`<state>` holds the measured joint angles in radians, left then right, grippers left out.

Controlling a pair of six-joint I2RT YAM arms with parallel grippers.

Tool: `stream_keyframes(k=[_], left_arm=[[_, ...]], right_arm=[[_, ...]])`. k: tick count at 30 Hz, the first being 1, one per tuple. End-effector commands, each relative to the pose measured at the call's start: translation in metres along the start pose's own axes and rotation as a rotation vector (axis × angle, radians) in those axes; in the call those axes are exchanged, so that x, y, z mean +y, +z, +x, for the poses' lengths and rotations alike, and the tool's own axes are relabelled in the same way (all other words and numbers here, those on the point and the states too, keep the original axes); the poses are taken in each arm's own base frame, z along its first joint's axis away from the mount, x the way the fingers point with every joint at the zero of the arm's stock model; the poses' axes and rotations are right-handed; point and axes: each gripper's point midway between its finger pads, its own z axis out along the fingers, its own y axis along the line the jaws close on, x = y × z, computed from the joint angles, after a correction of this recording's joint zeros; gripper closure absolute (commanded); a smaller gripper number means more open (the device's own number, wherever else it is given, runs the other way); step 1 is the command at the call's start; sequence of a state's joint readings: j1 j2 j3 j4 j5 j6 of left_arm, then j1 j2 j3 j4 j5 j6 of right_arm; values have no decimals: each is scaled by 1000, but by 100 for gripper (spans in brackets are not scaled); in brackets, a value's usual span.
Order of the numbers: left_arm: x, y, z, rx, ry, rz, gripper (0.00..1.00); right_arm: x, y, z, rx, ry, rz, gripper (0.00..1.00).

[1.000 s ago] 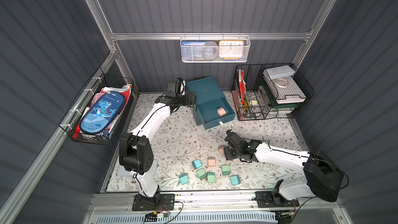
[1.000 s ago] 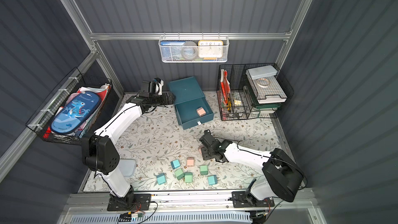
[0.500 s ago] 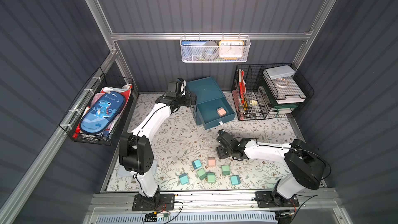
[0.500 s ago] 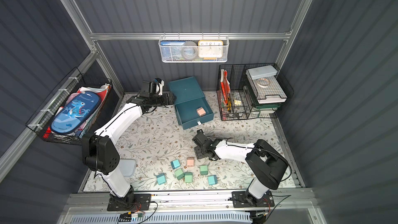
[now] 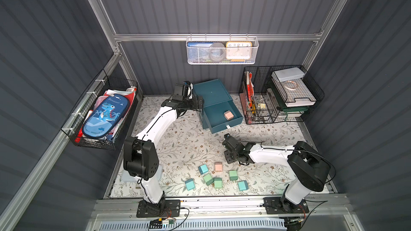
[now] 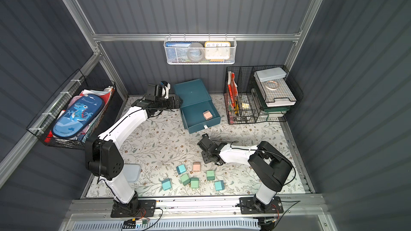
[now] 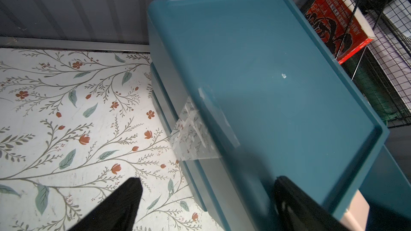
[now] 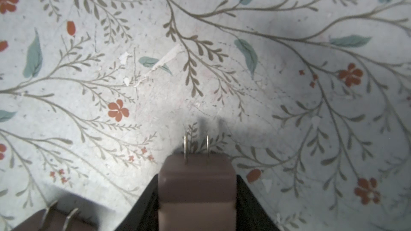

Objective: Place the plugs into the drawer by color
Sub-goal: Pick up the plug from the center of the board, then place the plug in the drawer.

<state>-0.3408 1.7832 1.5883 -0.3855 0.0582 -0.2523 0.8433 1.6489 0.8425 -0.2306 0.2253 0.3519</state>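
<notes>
A: Where is the right claw (image 8: 196, 198), and what is in it?
B: It is low over the white floral-print table mat (image 5: 178, 143), its two black fingers (image 8: 249, 207) pinching a peach-pink rounded cube plug with two short metal prongs (image 8: 196, 183). The plug sits squarely between the fingers, touching both, with its prongs pointing out past the tips. I cannot tell whether it rests on the mat.
A: Does that plug show from above?
B: No. In both top views the claw's own body covers it.
A: And the drawers?
B: The dark teal plastic cabinet of stacked drawers (image 5: 211, 93) stands at about 12 o'clock from the right claw, near it but apart. One drawer (image 5: 216, 112) is pulled out toward the claw. A second peach-pink plug (image 5: 228, 115) lies inside it, toward the front.
A: The others?
B: A third peach-pink plug (image 5: 218, 166) lies on the mat just beside the claw, at its 7 o'clock. Farther out, between 6 and 7 o'clock, three light blue plugs (image 5: 203, 169) and three mint green plugs (image 5: 232, 175) lie loosely grouped.
A: The left claw (image 7: 208, 180)?
B: It is spread wide at the cabinet's 9 o'clock side. One finger is over the mat and the other over the cabinet's top, with the cabinet's upper edge between them. I cannot tell whether either finger touches it.
</notes>
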Motion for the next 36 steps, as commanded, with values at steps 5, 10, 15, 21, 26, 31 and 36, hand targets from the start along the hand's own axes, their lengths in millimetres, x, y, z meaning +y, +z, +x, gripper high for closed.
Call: stream_keyframes(k=[5, 10, 15, 21, 26, 31, 36], left_arm=[[1, 7, 14, 44, 12, -7, 3], [-2, 7, 14, 45, 15, 1, 3], [-5, 7, 13, 43, 20, 8, 3], [-5, 6, 12, 43, 26, 1, 3], [-3, 5, 11, 39, 28, -7, 3], [-3, 8, 13, 45, 25, -4, 3], [-4, 8, 14, 47, 22, 0, 3]], right_arm=[[-8, -71, -20, -73, 11, -21, 66], [-3, -141, -53, -193, 34, -106, 69], [5, -189, -113, -248, 12, -129, 69], [4, -177, -187, -200, -26, -115, 70], [4, -146, -215, -166, -37, -109, 69], [4, -117, -223, -145, -28, -121, 66], [-5, -86, -216, -92, -38, -92, 62]])
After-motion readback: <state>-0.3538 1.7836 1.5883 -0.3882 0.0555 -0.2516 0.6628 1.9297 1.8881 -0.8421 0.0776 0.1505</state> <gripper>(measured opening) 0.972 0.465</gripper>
